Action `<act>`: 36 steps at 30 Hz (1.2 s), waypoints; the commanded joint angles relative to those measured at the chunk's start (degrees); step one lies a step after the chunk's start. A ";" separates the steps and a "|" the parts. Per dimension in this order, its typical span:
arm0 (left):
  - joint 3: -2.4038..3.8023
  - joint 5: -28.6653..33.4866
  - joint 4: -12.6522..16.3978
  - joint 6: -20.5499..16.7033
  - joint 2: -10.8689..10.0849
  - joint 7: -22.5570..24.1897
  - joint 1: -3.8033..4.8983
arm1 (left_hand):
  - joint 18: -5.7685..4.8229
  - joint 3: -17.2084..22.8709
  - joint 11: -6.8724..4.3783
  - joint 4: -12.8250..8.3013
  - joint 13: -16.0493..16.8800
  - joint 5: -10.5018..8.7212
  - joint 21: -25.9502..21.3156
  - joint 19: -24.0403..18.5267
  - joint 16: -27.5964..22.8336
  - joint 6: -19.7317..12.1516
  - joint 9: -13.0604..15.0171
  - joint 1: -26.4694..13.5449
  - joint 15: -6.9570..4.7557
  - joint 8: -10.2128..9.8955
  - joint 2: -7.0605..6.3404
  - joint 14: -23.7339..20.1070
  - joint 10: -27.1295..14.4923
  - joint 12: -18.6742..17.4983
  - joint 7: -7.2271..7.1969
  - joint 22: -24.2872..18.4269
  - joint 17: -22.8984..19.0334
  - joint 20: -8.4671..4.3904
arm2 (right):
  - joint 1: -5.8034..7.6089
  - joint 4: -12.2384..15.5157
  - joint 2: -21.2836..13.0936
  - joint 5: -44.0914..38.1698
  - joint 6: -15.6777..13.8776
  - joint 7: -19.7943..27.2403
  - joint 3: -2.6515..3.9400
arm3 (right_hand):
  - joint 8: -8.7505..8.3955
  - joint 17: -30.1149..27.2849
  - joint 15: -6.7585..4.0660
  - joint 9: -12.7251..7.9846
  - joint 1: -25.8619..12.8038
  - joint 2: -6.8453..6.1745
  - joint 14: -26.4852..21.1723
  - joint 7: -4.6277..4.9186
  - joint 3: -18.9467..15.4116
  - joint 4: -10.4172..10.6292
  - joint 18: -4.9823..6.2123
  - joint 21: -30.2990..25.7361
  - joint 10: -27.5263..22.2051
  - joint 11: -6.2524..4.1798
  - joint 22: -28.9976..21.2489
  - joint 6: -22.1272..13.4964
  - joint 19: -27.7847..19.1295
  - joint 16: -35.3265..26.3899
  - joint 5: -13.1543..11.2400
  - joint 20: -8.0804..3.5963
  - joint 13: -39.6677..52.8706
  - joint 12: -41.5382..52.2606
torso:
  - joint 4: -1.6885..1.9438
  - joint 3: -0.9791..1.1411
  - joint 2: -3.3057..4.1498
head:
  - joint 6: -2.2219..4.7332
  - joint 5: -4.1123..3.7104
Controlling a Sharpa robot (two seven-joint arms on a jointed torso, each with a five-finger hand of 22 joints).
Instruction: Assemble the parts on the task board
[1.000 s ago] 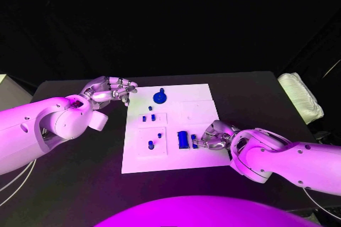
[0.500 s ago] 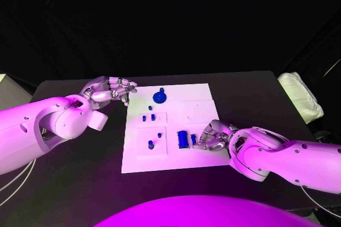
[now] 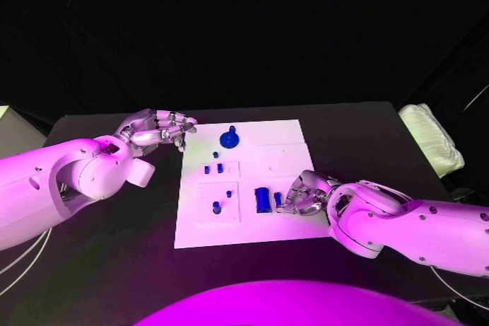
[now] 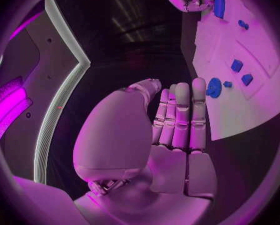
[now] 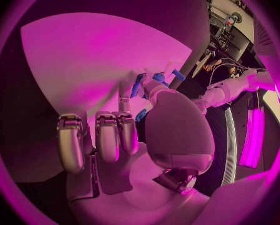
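The white task board (image 3: 275, 138) lies mid-table. On it are a round blue part (image 3: 230, 138), several small blue pieces (image 3: 214, 169) and a larger blue block (image 3: 262, 200). My right hand (image 3: 306, 193) hovers at the board's right edge. Its thumb and a finger pinch a slim blue part (image 3: 277, 199) standing beside the block; the right wrist view shows that part (image 5: 138, 86) at the fingertips. My left hand (image 3: 158, 131) hovers off the board's far left corner, fingers side by side and holding nothing. In the left wrist view the round part (image 4: 214, 87) lies just beyond its fingers (image 4: 180, 115).
A white bundled cloth (image 3: 433, 146) sits at the table's right edge. A pale box (image 3: 8, 128) stands off the left side. Bare black table (image 3: 122, 255) surrounds the board.
My right hand has stayed put, fingers still closed around the slim part. The left hand has stayed put.
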 commanded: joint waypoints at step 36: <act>-0.34 10.31 -18.10 -5.48 12.72 13.88 -1.27 | 0.44 -3.29 2.73 2.79 -8.05 -0.57 -42.03 -11.66 -48.14 -4.26 -4.94 0.08 6.53 -4.78 -1.01 -12.17 2.76 -22.34 -1.00 -26.28 -13.62 8.07 | 6.13 -30.31 10.36 53.30 -1.91 53.57 2.18 | -3.57 -39.59 8.53 -5.62 19.81 6.81 -29.56 8.83 -14.71 4.61 9.64 -78.83 -27.34 8.84 -24.36 -15.87 -27.52 -52.68 3.45 8.56 -37.33 -71.89 | -0.74 -1.36 -5.22 | 8.20 2.73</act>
